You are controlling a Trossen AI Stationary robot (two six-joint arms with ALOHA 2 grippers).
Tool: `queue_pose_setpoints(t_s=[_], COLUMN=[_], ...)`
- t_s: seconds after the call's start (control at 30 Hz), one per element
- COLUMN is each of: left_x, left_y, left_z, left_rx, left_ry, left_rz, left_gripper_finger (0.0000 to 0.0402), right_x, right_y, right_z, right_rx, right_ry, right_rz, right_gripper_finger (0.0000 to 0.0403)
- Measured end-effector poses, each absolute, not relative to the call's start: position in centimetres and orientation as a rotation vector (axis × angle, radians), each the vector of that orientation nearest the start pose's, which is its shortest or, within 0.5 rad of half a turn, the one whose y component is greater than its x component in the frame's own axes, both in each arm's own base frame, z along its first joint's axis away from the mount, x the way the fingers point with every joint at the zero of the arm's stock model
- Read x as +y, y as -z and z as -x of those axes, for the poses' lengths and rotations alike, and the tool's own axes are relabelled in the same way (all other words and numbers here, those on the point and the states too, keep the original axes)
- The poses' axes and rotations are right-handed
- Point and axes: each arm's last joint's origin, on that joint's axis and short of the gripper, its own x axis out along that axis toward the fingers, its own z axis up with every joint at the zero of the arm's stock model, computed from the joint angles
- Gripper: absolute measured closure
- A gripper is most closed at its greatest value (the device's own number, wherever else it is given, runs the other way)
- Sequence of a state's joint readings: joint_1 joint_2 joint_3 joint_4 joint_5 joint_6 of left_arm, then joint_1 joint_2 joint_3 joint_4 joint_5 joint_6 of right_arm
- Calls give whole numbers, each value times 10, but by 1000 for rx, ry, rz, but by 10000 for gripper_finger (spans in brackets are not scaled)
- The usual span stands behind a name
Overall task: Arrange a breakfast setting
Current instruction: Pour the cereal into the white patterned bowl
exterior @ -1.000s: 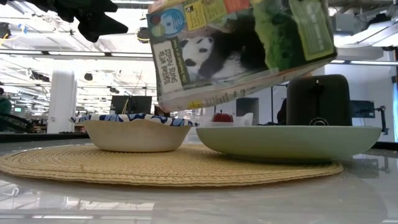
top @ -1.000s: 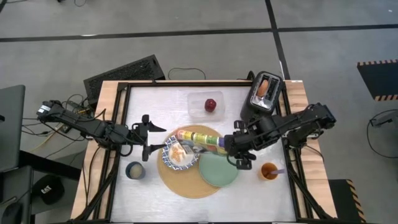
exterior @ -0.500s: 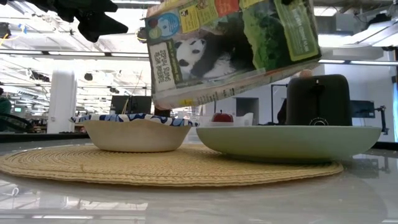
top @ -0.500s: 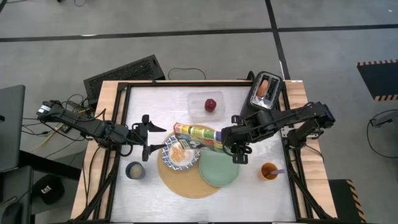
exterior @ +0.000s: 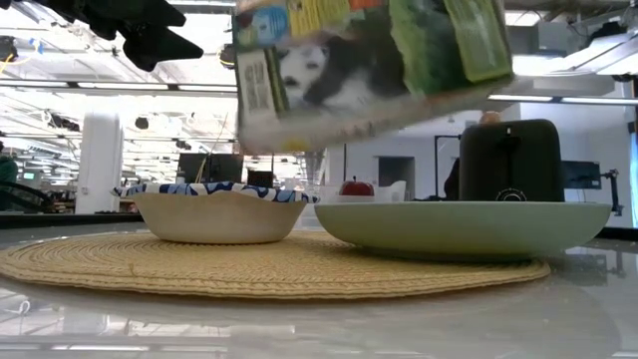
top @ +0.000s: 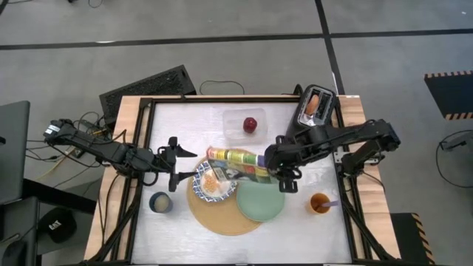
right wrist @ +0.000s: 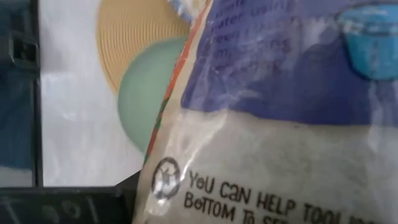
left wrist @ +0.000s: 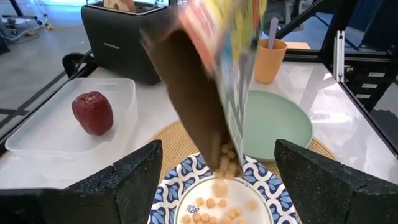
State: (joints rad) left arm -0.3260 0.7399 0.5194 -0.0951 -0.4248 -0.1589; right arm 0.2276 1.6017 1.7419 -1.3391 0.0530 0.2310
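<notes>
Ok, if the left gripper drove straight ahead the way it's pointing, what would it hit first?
Probably the tilted cereal box pouring over the bowl; the open left gripper faces it, though the depth is unclear.

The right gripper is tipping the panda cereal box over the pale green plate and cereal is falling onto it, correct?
Not quite. The right gripper tips the panda cereal box, but over the blue-and-white bowl, not the pale green plate. The left wrist view shows cereal falling into the bowl; the plate is bare.

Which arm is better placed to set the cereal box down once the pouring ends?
The right: its gripper already holds the cereal box tilted over the bowl. The left gripper waits open beside the bowl.
</notes>
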Motion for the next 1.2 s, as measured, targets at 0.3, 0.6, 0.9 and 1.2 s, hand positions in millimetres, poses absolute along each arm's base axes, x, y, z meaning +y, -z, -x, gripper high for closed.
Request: queue_pose_setpoints(t_s=[0.3, 0.6, 0.9, 1.2], left_x=[-42, -42, -42, -42], left_y=[-257, -257, -257, -257], left_z=[-162, -162, -162, -162], left_rx=[285, 285, 285, 285], left_ry=[-122, -122, -123, -122], left_rz=[42, 42, 41, 36], left_gripper_finger=[106, 106, 106, 106], right_x=[66, 66, 68, 67], right_y=[-369, -369, -369, -369], right_z=[-294, -293, -293, -293], right_rx=[1185, 1193, 1194, 1193], right_ry=[-19, 2, -6, 11], right_rz=[-48, -42, -18, -33], right_gripper_finger=[216, 216, 216, 216])
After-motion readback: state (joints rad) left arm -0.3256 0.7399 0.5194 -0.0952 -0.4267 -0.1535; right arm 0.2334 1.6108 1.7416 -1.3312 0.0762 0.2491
